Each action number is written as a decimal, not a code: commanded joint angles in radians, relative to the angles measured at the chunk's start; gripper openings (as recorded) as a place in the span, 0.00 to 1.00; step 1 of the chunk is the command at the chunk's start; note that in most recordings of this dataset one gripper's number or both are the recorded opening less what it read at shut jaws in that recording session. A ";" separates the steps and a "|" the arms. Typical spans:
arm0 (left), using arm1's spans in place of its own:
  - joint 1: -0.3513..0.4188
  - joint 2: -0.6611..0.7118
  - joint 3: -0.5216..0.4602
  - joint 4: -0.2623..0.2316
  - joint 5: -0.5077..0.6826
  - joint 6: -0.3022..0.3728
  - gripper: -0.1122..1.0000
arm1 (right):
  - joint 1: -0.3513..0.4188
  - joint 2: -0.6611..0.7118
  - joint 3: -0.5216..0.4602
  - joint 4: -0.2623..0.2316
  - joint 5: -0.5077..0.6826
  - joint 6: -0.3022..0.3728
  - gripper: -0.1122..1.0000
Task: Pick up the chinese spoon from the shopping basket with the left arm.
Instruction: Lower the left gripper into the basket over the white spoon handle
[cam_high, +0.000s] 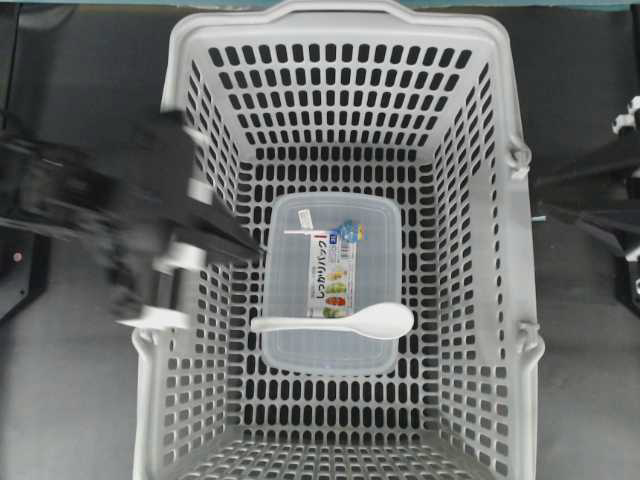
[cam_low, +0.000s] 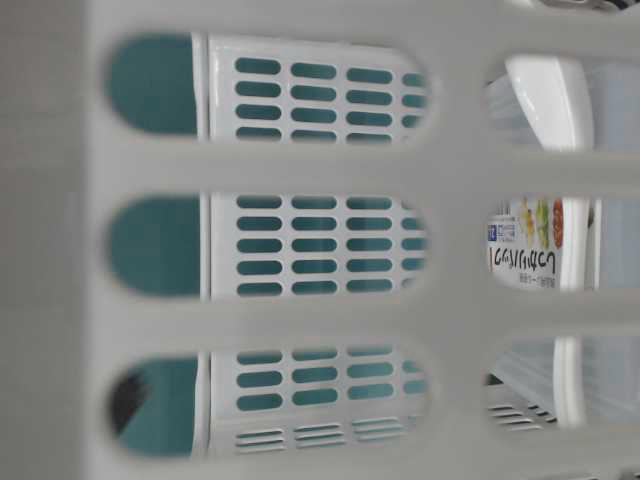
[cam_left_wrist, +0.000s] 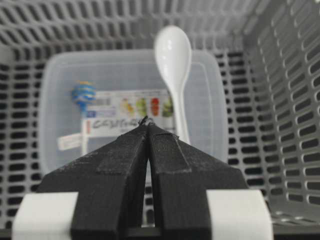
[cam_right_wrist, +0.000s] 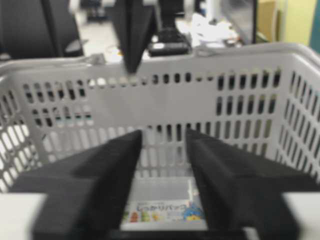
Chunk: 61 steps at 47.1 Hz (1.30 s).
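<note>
The white chinese spoon (cam_high: 340, 322) lies across the lid of a clear labelled container (cam_high: 332, 280) on the floor of the grey shopping basket (cam_high: 345, 40). Its bowl points to the right and its handle to the left. My left gripper (cam_high: 255, 248) reaches over the basket's left wall; the arm is motion-blurred. In the left wrist view the gripper (cam_left_wrist: 147, 122) is shut and empty, above the container label, with the spoon (cam_left_wrist: 173, 60) ahead and slightly right. My right gripper (cam_right_wrist: 164, 140) is open and empty, and sits outside the basket's right side (cam_high: 560, 200).
The basket's slotted walls (cam_left_wrist: 290, 100) rise on all sides of the container. The table-level view looks through the basket wall (cam_low: 300, 160) at the container label (cam_low: 525, 245). Dark table surface (cam_high: 70, 380) surrounds the basket.
</note>
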 joint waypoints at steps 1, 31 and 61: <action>-0.017 0.077 -0.091 0.005 0.038 -0.002 0.10 | 0.002 0.003 -0.023 0.003 -0.014 0.002 0.51; -0.043 0.357 -0.285 0.005 0.175 -0.014 0.55 | 0.008 0.002 -0.021 0.002 -0.031 -0.003 0.68; -0.044 0.509 -0.270 0.005 0.169 -0.104 0.89 | 0.009 0.002 -0.012 0.003 -0.035 -0.003 0.68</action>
